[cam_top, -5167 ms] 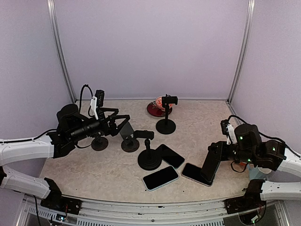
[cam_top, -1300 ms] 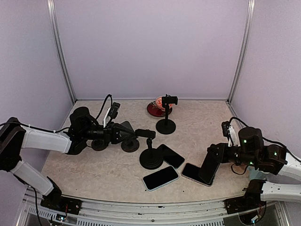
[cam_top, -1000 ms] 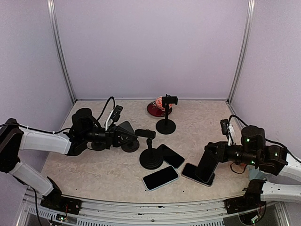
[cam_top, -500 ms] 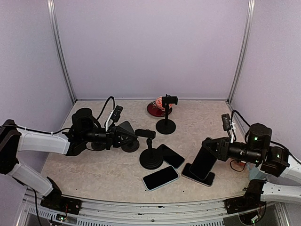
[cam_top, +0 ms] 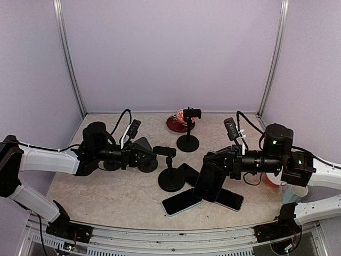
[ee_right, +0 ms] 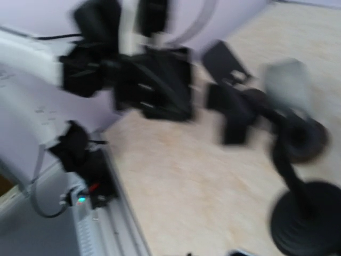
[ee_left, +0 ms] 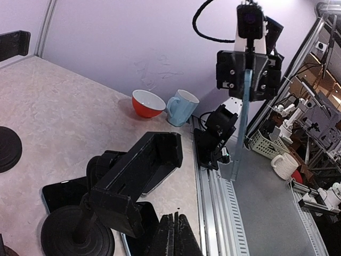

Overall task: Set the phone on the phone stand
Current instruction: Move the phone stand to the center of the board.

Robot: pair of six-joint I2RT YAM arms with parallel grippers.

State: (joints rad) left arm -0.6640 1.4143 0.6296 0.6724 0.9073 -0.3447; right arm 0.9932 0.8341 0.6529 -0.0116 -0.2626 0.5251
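A black phone stand (cam_top: 169, 180) with a round base and a clamp head (cam_top: 164, 151) stands mid-table. My left gripper (cam_top: 153, 155) is held level just left of that clamp, shut and holding nothing. In the left wrist view its closed fingertips (ee_left: 177, 226) sit below the clamp (ee_left: 136, 181). My right gripper (cam_top: 217, 159) is shut on the top of a dark phone (cam_top: 209, 182). The phone hangs clear of the table, just right of the stand. It shows edge-on in the left wrist view (ee_left: 241, 128). The right wrist view is blurred and does not show its fingers.
Three phones lie flat: a light one (cam_top: 181, 201) and dark ones (cam_top: 195, 177) (cam_top: 231, 199). A second stand (cam_top: 187, 140) and a red dish (cam_top: 175, 124) are farther back. Two stand bases (cam_top: 147, 164) sit behind the left arm. A red bowl (ee_left: 148, 103) and blue mug (ee_left: 181, 106) stand at the right.
My right gripper has lifted the phone and carried it left, from the right side of the table to beside the middle stand. The left arm has moved right and down, and its gripper has closed.
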